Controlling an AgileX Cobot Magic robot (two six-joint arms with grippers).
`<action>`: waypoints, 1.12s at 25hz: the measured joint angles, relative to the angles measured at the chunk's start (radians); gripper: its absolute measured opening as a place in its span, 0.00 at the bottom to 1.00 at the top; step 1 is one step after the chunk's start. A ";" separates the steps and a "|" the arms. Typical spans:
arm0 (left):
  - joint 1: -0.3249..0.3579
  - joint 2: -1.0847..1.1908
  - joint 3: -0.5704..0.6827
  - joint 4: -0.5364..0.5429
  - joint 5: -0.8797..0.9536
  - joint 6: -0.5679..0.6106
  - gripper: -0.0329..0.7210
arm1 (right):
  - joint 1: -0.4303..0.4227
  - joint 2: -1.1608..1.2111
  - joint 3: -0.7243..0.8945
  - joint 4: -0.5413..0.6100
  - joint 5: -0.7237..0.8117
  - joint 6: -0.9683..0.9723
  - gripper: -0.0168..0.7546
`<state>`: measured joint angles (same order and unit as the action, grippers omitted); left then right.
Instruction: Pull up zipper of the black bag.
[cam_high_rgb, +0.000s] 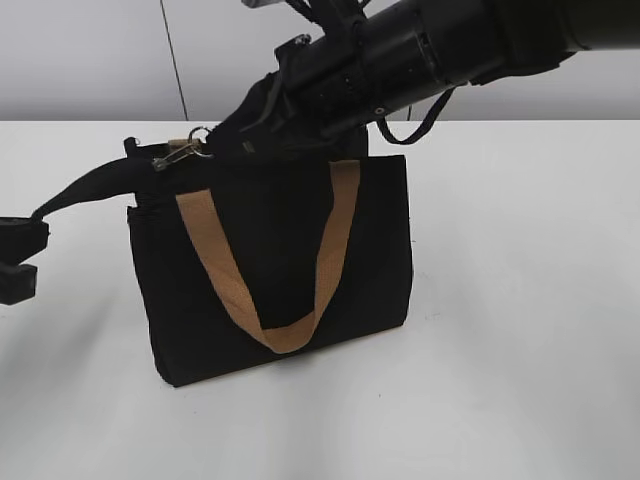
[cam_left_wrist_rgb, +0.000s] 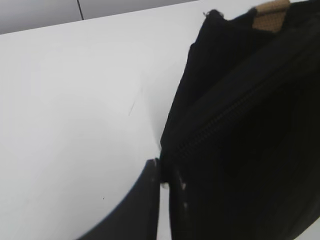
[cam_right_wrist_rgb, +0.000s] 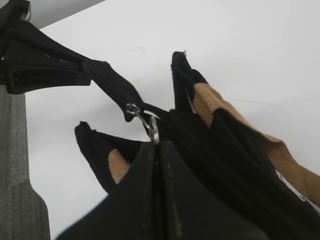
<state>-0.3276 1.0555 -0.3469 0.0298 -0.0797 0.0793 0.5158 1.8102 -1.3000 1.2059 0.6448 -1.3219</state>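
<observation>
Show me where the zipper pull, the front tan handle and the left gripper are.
zipper (cam_high_rgb: 183, 150), exterior view, on its silver metal pull.
front tan handle (cam_high_rgb: 285, 338), exterior view, bottom of its loop.
left gripper (cam_high_rgb: 18, 258), exterior view, between its fingertips.

The bag (cam_high_rgb: 380, 250) is made of matt black cloth, with handles (cam_high_rgb: 335, 250) of ribbed tan webbing. The zipper (cam_right_wrist_rgb: 151, 128) is of shiny silver metal. The bench (cam_high_rgb: 520, 300) is seen as smooth, matt white.

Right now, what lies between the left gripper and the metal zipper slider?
A taut black strap spans it, from the left gripper to the zipper; exterior view shows this.
</observation>
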 joint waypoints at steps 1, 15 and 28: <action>0.001 -0.001 0.000 -0.001 0.006 0.000 0.06 | -0.002 0.000 0.000 -0.010 -0.003 0.006 0.02; 0.002 -0.004 0.000 -0.007 0.037 0.000 0.06 | -0.007 0.000 0.000 -0.129 -0.028 0.072 0.02; 0.002 -0.033 0.000 -0.008 0.039 0.001 0.06 | -0.007 0.000 0.000 -0.129 -0.055 0.074 0.02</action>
<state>-0.3257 1.0225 -0.3469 0.0223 -0.0406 0.0802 0.5089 1.8102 -1.3000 1.0766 0.5898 -1.2484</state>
